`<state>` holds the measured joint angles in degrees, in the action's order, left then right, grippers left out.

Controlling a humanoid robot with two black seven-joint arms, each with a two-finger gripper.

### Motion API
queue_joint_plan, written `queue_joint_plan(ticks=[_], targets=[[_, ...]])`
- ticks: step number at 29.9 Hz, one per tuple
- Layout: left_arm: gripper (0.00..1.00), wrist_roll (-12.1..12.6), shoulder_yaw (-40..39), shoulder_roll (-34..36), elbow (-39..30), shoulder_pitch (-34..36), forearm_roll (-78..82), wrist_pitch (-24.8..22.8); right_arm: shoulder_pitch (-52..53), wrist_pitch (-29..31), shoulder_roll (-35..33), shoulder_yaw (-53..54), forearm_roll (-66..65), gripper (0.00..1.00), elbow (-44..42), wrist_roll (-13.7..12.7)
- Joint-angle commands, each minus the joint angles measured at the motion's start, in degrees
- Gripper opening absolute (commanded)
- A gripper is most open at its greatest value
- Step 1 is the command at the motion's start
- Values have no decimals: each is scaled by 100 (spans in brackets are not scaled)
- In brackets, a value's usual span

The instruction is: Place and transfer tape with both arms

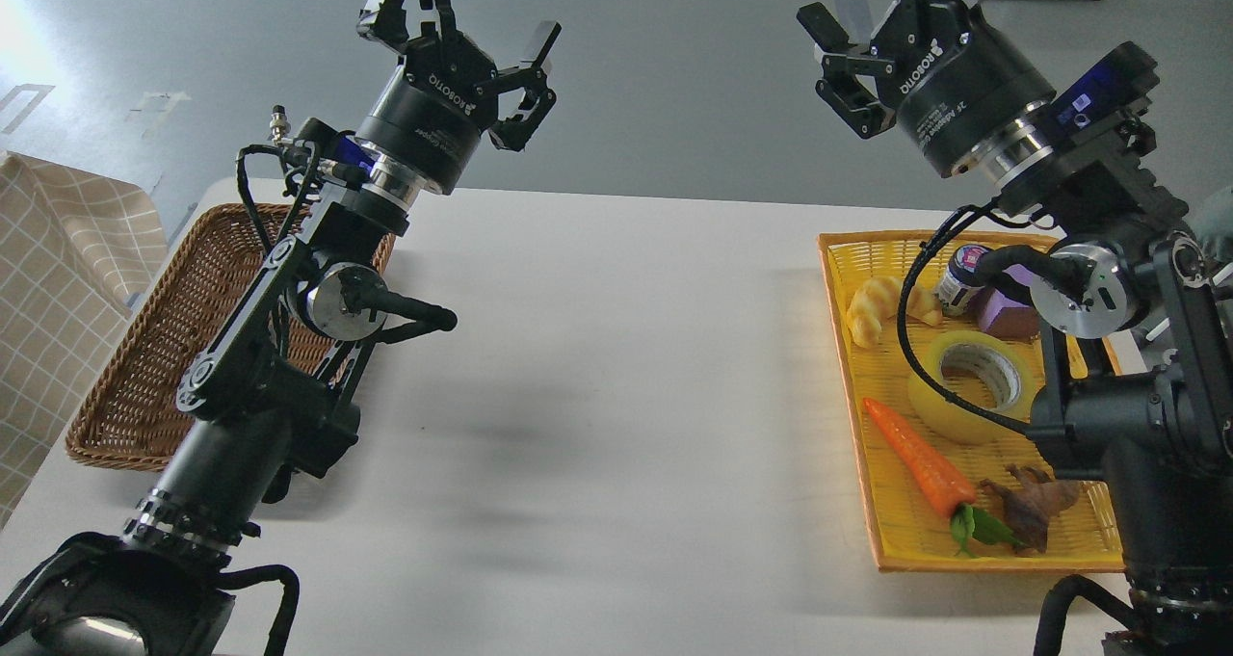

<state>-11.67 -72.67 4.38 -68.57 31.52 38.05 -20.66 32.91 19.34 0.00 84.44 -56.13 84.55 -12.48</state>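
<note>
The white table (616,367) is spreading below both raised pincers. The brown wicker basket (144,367) is lying under the left gripper (458,25), whose fingers are spreading wide. The yellow tray (872,463) is sitting below the right gripper (872,44), also gaping wide and gripping nothing. The tape (973,386) is resting in that tray, well below the right pincer, beside the carrot (920,463).

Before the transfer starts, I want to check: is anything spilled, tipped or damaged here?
Nothing stands out. The tape lies flat in the yellow tray, with the carrot and the other items inside it. The brown basket sits level. Both pincers, left and right, hang open above.
</note>
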Motion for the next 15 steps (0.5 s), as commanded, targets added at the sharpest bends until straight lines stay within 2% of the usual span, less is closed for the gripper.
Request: queue_joint_plan(ticks=[1,9,15], targets=[[100,-11,-1,-7,2,-41,0,0,-4,0,0,2,-3,100,0,9],[100,-20,-10,-25,-25,-32,-8,9,-39,0,0,2,-3,100,0,149],[100,-125,-54,-69,-34,-41,-26,0,-39,0,0,37,-3,100,0,185]])
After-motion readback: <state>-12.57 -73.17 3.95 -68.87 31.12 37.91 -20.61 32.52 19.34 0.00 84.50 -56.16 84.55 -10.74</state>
